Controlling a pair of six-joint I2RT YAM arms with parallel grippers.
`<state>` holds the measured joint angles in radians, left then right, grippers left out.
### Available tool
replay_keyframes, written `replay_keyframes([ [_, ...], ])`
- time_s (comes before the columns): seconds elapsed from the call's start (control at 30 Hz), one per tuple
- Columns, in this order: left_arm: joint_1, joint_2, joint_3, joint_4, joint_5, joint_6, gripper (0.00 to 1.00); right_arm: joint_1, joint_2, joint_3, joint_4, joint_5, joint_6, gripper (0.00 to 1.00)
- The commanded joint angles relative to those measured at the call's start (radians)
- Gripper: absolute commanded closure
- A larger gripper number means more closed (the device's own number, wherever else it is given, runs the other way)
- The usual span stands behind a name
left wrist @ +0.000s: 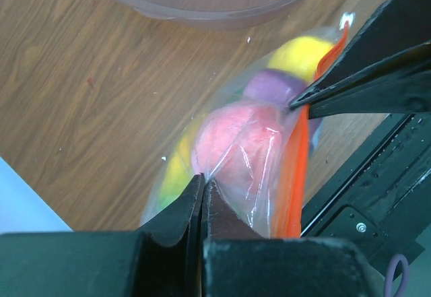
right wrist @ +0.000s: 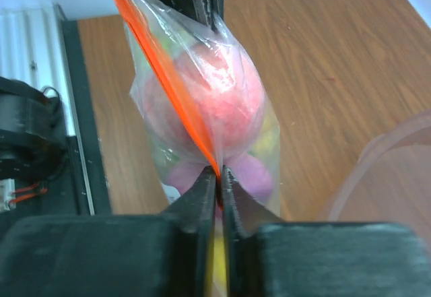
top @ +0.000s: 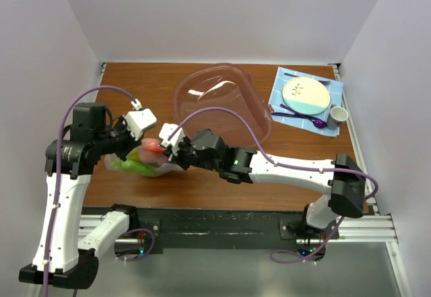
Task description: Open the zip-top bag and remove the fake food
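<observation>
At the near left of the table (top: pixel 135 88), the zip-top bag (right wrist: pixel 176 34) of fake food (right wrist: pixel 222 95) is clamped by the left gripper (left wrist: pixel 202 179) on clear plastic and the right gripper (right wrist: pixel 219 172) on its orange strip (right wrist: pixel 167 85); pulling the mouth apart is judged next.

Bright even light, blurred wrist-view foregrounds

glossy crinkled clear plastic zip-top bag (right wrist: pixel 222 88); matt wood-grain table (left wrist: pixel 81 108).

Both arms angle inward, left gripper (left wrist: pixel 202 179) and right gripper (right wrist: pixel 219 172) facing each other close, jaws pinched closed.
</observation>
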<state>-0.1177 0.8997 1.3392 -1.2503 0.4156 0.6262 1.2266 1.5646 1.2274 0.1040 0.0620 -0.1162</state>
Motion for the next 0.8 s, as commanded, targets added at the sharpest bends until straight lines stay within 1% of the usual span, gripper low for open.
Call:
replay_keyframes([
  [0.0, 0.006, -0.028, 0.015, 0.037, 0.060, 0.018, 0.96, 0.004, 0.035, 0.112, -0.095, 0.035, -0.007, 1.00],
  [0.07, 0.006, -0.036, 0.005, 0.058, 0.046, 0.010, 0.71, 0.004, 0.028, 0.109, -0.096, 0.036, -0.007, 1.00],
  [0.1, 0.006, -0.045, 0.005, 0.075, 0.048, 0.015, 0.45, 0.004, 0.023, 0.107, -0.090, 0.035, -0.007, 1.00],
  [0.2, 0.006, -0.065, 0.017, 0.104, 0.057, 0.026, 0.19, 0.004, 0.011, 0.115, -0.095, 0.044, -0.007, 1.00],
  [0.3, 0.006, -0.059, 0.058, 0.083, 0.100, 0.056, 0.12, 0.004, 0.005, 0.138, -0.101, 0.048, -0.010, 1.00],
  [0.37, 0.006, -0.051, 0.098, 0.040, 0.156, 0.090, 0.11, 0.005, -0.003, 0.147, -0.124, 0.047, -0.010, 1.00],
  [0.47, 0.006, -0.051, 0.127, 0.002, 0.253, 0.133, 0.10, 0.004, -0.024, 0.161, -0.127, 0.053, -0.013, 1.00],
  [0.63, 0.006, -0.051, 0.187, 0.022, 0.291, 0.133, 0.10, 0.004, -0.075, 0.214, -0.210, 0.071, -0.048, 1.00],
  [0.73, 0.006, -0.018, 0.250, -0.003, 0.351, 0.132, 0.09, 0.004, -0.122, 0.228, -0.251, 0.081, -0.065, 1.00],
  [0.77, 0.004, 0.002, 0.264, -0.017, 0.394, 0.122, 0.09, 0.004, -0.135, 0.219, -0.257, 0.084, -0.068, 1.00],
])
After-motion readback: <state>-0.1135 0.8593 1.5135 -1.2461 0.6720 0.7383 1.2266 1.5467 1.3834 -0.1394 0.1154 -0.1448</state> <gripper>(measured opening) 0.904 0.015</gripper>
